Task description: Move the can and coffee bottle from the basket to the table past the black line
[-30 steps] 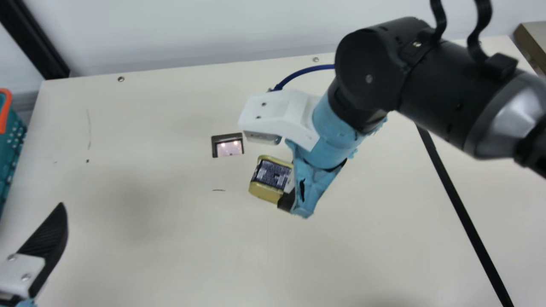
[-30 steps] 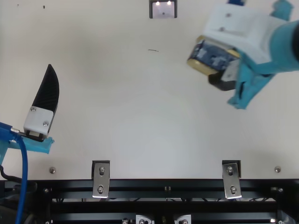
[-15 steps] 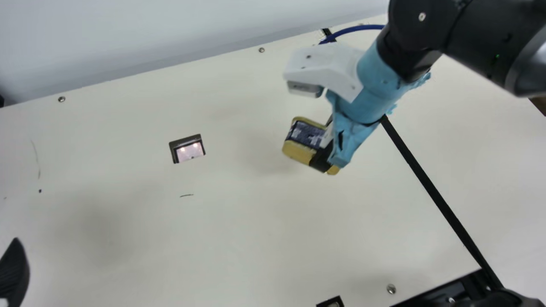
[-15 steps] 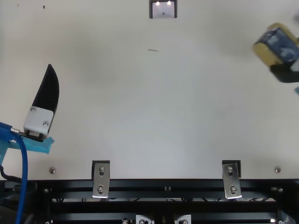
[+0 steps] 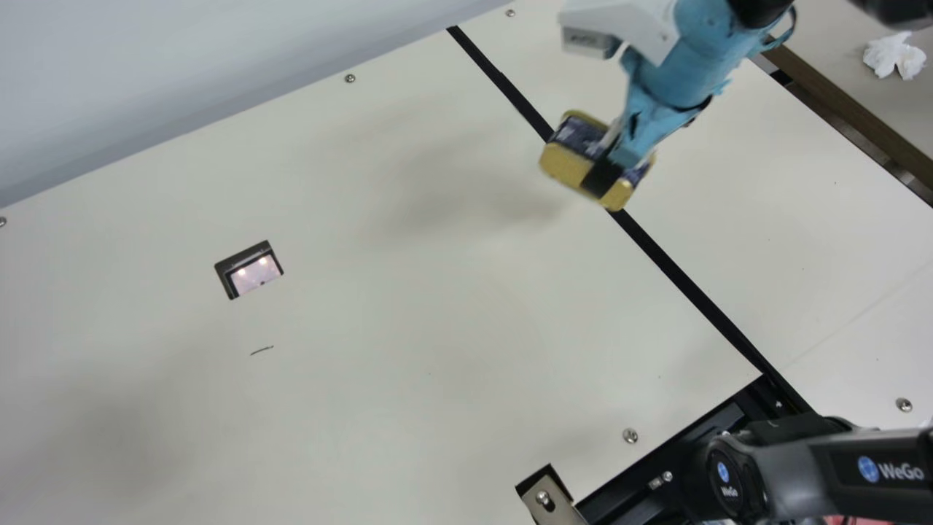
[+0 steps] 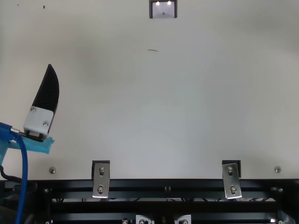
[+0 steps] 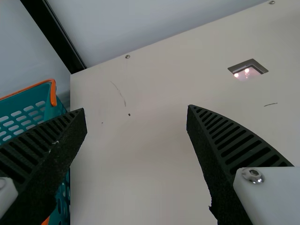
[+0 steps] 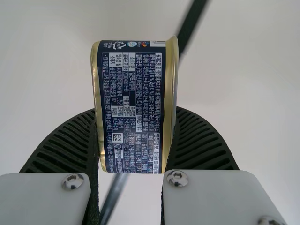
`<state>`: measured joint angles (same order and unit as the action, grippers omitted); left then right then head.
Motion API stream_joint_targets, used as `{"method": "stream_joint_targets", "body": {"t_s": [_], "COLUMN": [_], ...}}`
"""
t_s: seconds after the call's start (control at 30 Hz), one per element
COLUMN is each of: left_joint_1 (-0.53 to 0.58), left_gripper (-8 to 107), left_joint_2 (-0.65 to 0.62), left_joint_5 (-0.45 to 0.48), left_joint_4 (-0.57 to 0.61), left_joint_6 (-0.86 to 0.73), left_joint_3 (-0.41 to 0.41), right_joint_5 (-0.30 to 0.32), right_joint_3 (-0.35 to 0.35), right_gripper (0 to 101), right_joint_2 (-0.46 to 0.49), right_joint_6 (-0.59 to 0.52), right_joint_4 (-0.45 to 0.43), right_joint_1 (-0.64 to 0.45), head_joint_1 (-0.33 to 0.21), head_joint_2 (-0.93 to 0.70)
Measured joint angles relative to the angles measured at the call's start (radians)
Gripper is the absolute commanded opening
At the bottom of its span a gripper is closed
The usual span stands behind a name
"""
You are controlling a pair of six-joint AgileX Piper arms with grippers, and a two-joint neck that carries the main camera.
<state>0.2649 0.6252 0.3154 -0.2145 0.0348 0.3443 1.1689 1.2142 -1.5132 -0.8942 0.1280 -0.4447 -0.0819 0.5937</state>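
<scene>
The right hand is closed round the gold-and-navy can, fingers snug on opposite sides, holding it tilted over the black line. The left hand is wide open and empty, near the basket. To place the can well, I'd carry it farther right so its whole base clears the line, level it, lower until it meets the desk, then ease the grip evenly, lest it topple.
</scene>
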Motion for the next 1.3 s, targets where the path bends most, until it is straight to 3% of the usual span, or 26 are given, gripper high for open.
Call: {"method": "stream_joint_targets", "body": {"t_s": [0.23,0.5,0.8,1.2,1.23,1.27,1.3], "left_joint_1": [0.000,0.000,0.000,0.000,0.000,0.000,0.000], "left_gripper": [90,90,90,90,90,90,90], "left_joint_2": [0.000,0.000,0.000,0.000,0.000,0.000,0.000], "left_joint_5": [0.000,0.000,0.000,0.000,0.000,0.000,0.000], "left_joint_4": [0.000,0.000,0.000,0.000,0.000,0.000,0.000], "left_joint_6": [0.000,0.000,0.000,0.000,0.000,0.000,0.000], "left_joint_3": [0.000,0.000,0.000,0.000,0.000,0.000,0.000], "right_joint_5": [-0.031,-0.066,-0.102,-0.175,-0.182,-0.190,-0.200], "right_joint_3": [0.038,0.057,0.032,-0.077,-0.084,-0.092,-0.101], "right_gripper": [0,0,0,0,16,87,101], "right_joint_2": [-0.049,-0.105,-0.139,-0.144,-0.143,-0.142,-0.139], "right_joint_6": [-0.009,-0.003,-0.024,-0.030,-0.030,-0.030,-0.029], "right_joint_4": [-0.036,-0.079,-0.084,-0.094,-0.094,-0.096,-0.096], "right_joint_1": [-0.204,-0.356,-0.432,-0.464,-0.467,-0.468,-0.472], "head_joint_1": [0.000,0.005,0.000,0.005,0.000,0.000,0.000], "head_joint_2": [0.020,0.015,0.020,0.020,0.020,0.020,0.020]}}
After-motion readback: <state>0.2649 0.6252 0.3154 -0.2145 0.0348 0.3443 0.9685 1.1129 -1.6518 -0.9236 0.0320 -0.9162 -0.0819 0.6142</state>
